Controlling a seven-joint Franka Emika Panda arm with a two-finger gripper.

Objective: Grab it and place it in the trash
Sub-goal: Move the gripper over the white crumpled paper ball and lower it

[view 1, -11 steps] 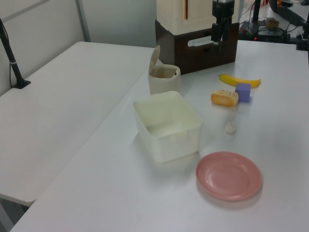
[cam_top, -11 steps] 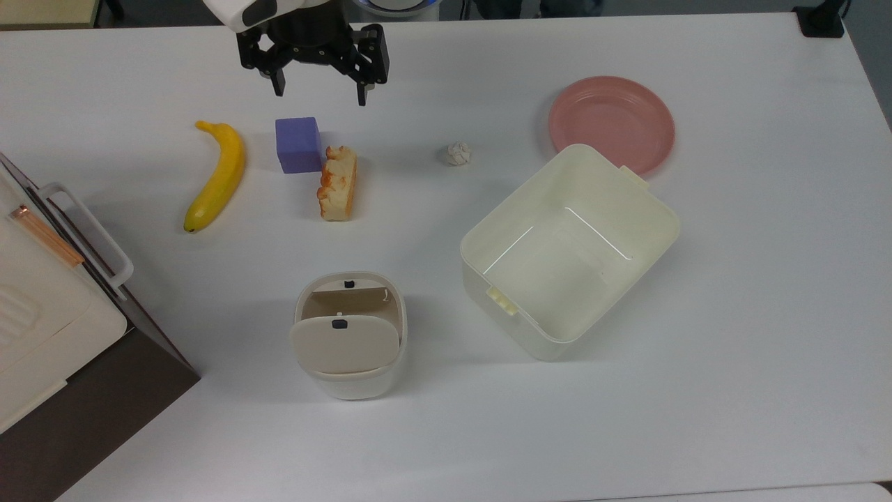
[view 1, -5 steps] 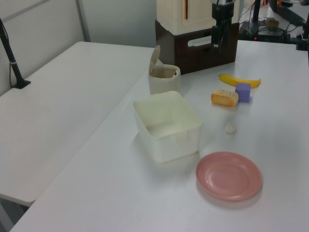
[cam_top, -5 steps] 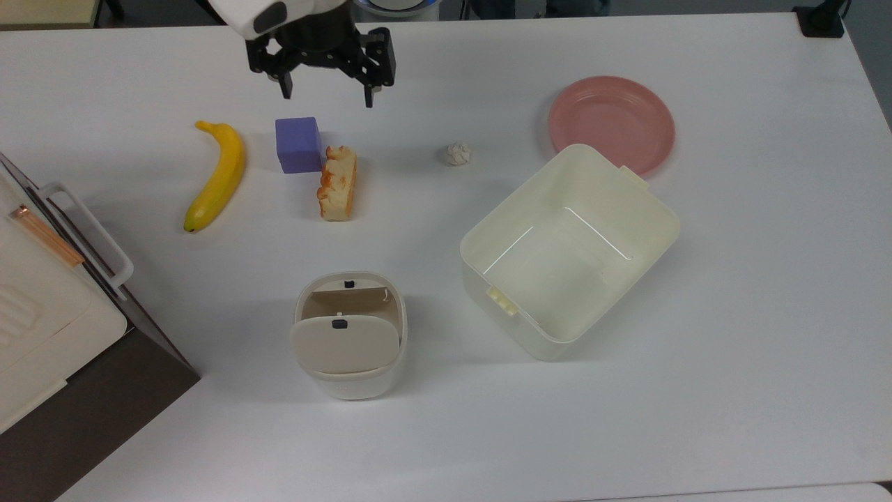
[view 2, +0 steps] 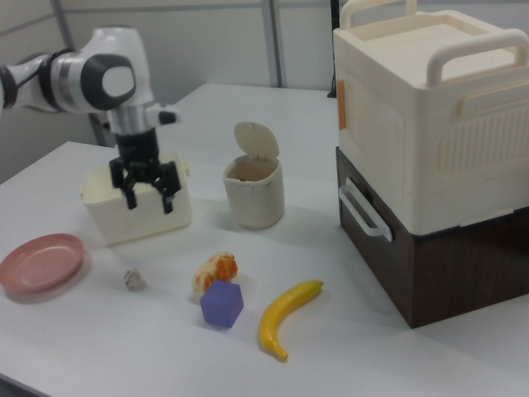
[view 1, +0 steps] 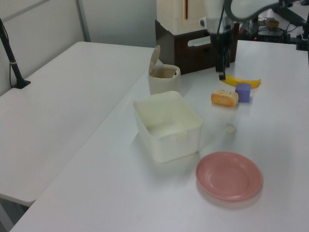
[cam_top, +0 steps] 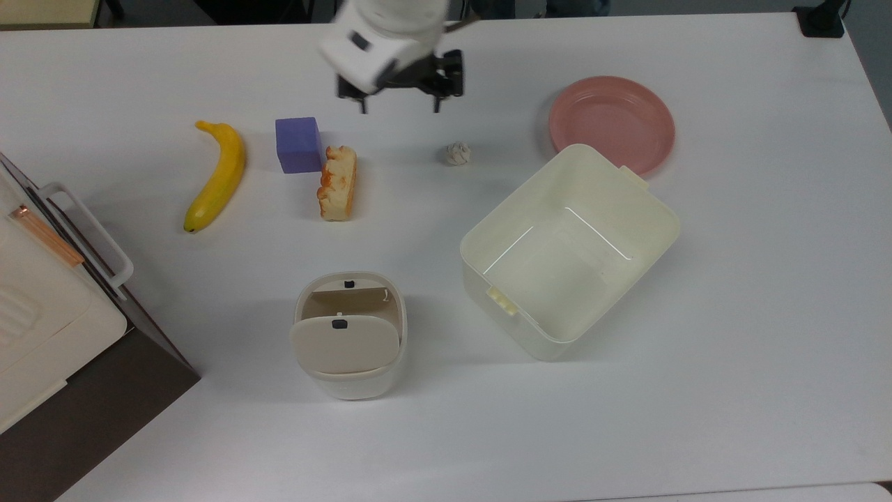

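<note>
Your paper ball (cam_top: 458, 153) lies loose on the white surface (cam_top: 732, 314), untouched, between the bread piece (cam_top: 338, 183) and the pink plate (cam_top: 612, 123) in the top view, with the large cream tub (cam_top: 644, 209) just beyond it toward the top view's lower right. Nothing grips it, so the grab is not yet done.

The pincer (cam_top: 399, 106) hangs above the surface, to the top view's upper left of the ball and clearly apart from it; its two fingers stand spread wide and hold nothing. In the right view you can see it (view 2: 147, 199) raised well off the surface, with the ball (view 2: 133, 279) lower in the frame. I judge you are at the approach: you have to line up over the ball, come down and close on it.

The trash bin (cam_top: 348, 335) stands well apart from the ball, toward the top view's bottom, its swing flap tipped up so the mouth shows open. The whole carry and the drop are left. The banana (cam_top: 216, 174) and the purple block (cam_top: 298, 143) lie off to the top view's left of the bread, away from the ball.
</note>
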